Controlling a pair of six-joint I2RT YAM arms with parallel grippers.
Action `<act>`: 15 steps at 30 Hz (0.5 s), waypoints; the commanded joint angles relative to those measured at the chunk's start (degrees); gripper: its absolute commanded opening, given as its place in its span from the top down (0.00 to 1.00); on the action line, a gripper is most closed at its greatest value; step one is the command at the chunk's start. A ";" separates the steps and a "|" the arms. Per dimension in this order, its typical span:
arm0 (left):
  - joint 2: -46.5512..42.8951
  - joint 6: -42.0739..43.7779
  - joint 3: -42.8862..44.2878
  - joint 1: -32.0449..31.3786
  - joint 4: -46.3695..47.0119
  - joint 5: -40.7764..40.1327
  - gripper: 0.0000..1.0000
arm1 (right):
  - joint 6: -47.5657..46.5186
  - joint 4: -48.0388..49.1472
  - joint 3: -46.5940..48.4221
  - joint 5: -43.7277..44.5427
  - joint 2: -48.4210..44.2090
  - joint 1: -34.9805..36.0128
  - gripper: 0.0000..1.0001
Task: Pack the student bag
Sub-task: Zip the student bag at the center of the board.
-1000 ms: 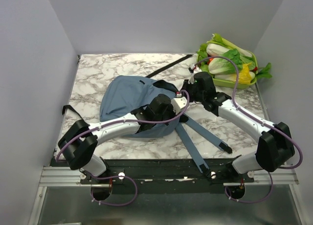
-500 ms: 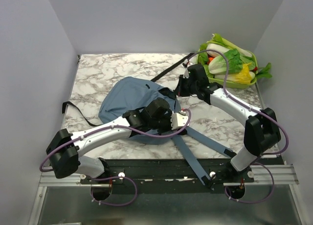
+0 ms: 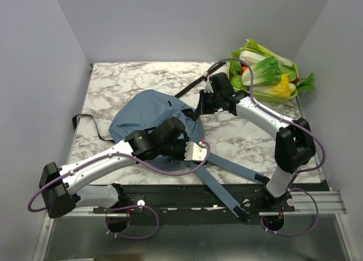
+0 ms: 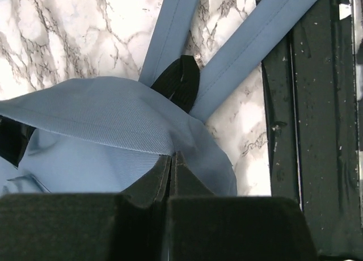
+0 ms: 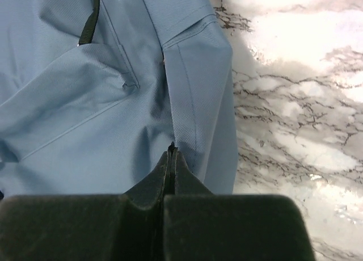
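Student bag [image 3: 142,110] lies slumped approx mid-surface [image 3: 130,76], a bit left of centre. Long axis runs diagonal, far-left to near-right, w/ the strap end pointing near-right. Two shoulder straps [image 3: 238,168] fan out from that end twd the near edge, one crossing the black rail [image 3: 170,194]. Black webbing [image 3: 190,88] trails off the bag's far side twd far right. A thin black strap [image 3: 85,120] loops out on the left.

Left gripper [image 3: 182,143] is at the bag's near-right edge, clenched on a raised fold of blue fabric, just by the black patch where the straps meet (wrist view). Right gripper [image 3: 203,105] is at the bag's far-right edge, fingers pressed together w/ a fabric seam pinched at the tips, marble showing beside it.

Left arm lies across the near part of the bag and hides it. Right arm stretches over the surface btw the bag and a green tray [image 3: 271,99]. Tray sits far right, holds leafy greens [image 3: 262,74], well apart from the bag.
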 commanded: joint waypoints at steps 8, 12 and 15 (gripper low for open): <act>-4.71 -32.71 -6.37 -2.47 23.84 -21.45 0.33 | 4.41 17.63 -16.98 -3.88 -13.33 -1.65 0.99; 2.40 -35.56 -1.36 -2.47 27.61 -23.49 0.32 | 4.15 18.52 -18.66 -4.06 -13.77 -1.65 0.99; 7.50 -36.09 0.05 -2.47 29.91 -26.21 0.31 | 4.15 18.96 -19.36 -4.32 -14.13 -1.65 0.99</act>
